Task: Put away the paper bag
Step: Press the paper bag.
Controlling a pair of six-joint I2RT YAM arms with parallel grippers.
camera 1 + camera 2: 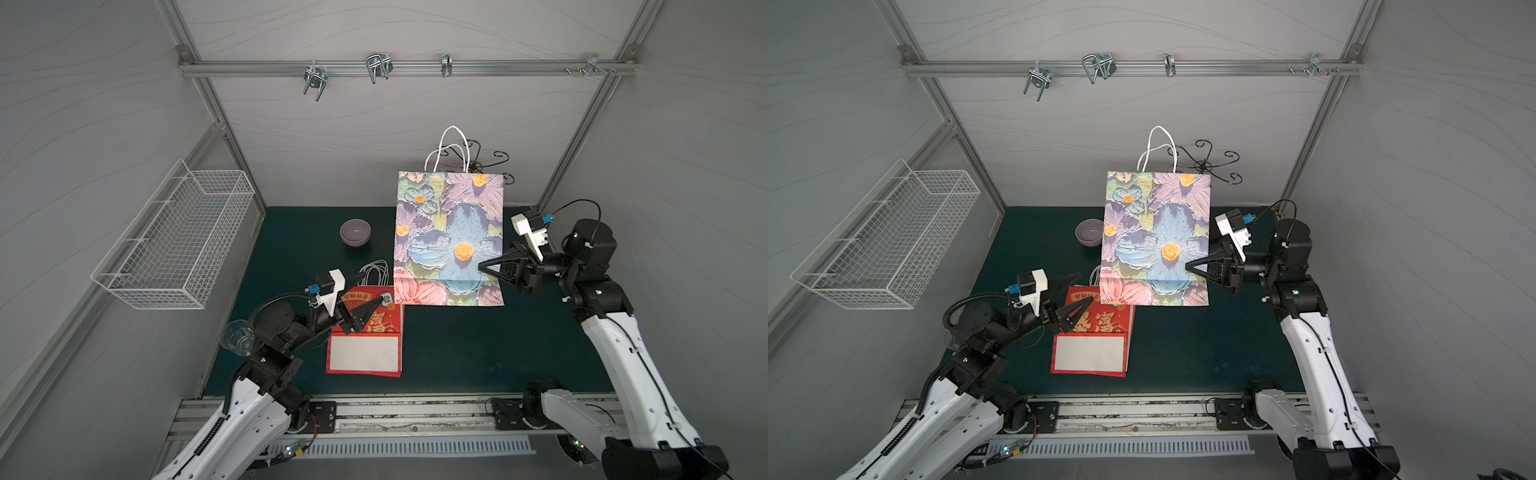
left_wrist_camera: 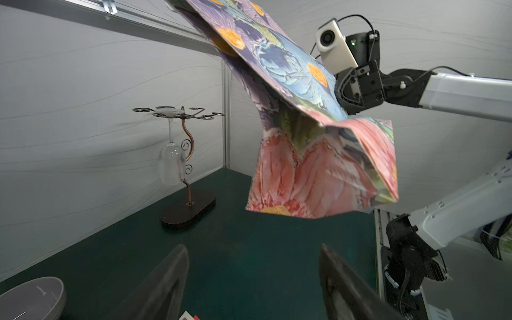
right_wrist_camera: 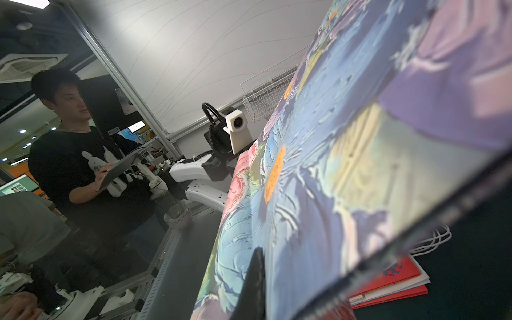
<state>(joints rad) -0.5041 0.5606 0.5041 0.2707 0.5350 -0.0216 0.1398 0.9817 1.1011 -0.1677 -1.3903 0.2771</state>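
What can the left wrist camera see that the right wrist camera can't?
Only the left wrist view shows the wine glass hanging upside down on its curly metal stand, and the grey bowl.

Only the right wrist view shows a person holding a tablet, the white wire basket, and the red bag lying flat.

Both show the flowery paper bag, held up off the green table by the right gripper.
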